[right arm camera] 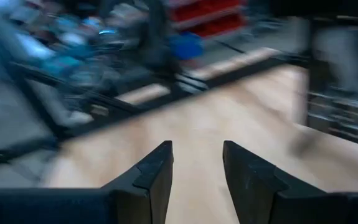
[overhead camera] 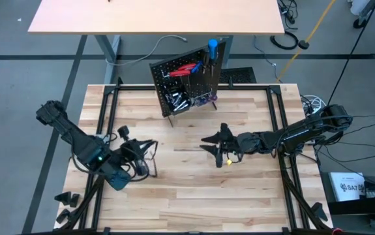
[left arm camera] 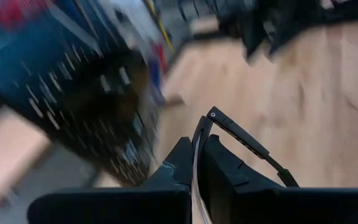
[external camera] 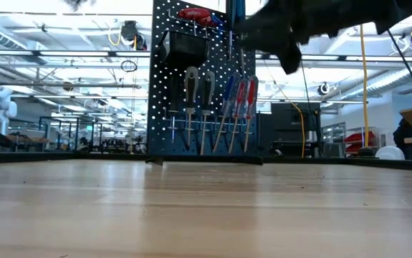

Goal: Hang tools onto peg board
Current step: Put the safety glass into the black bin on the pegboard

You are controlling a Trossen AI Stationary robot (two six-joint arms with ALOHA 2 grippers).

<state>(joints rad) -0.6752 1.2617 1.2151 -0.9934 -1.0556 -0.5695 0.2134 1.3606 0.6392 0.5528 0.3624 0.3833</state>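
1. We see the peg board [overhead camera: 187, 83] standing at the far edge of the table [overhead camera: 174, 196], tilted a little in the high view, with the tools [external camera: 220, 107] already hanging on its face: screwdrivers in a row and red pliers near the top.
2. Our left gripper [overhead camera: 149, 156] sits over the near left part of the table, its fingers [left arm camera: 185, 165] pressed close together on what looks like a thin wire piece [left arm camera: 241, 140] (dark, bent, sticking forward past the tips; we cannot name it more exactly).
3. Our right gripper [overhead camera: 214, 145] hovers near the table's middle, its fingers [right arm camera: 157, 171] standing partly apart with nothing between them; something small and yellow shows at it in the high view, too small to name.
4. The relation that matters: the board lies ahead and to the right of the left gripper, well apart, while the right gripper is the nearer one, almost straight in front of the board.
5. We judge the held piece must travel forward and rightward to the board's face, its long axis brought to meet a hook or hole.
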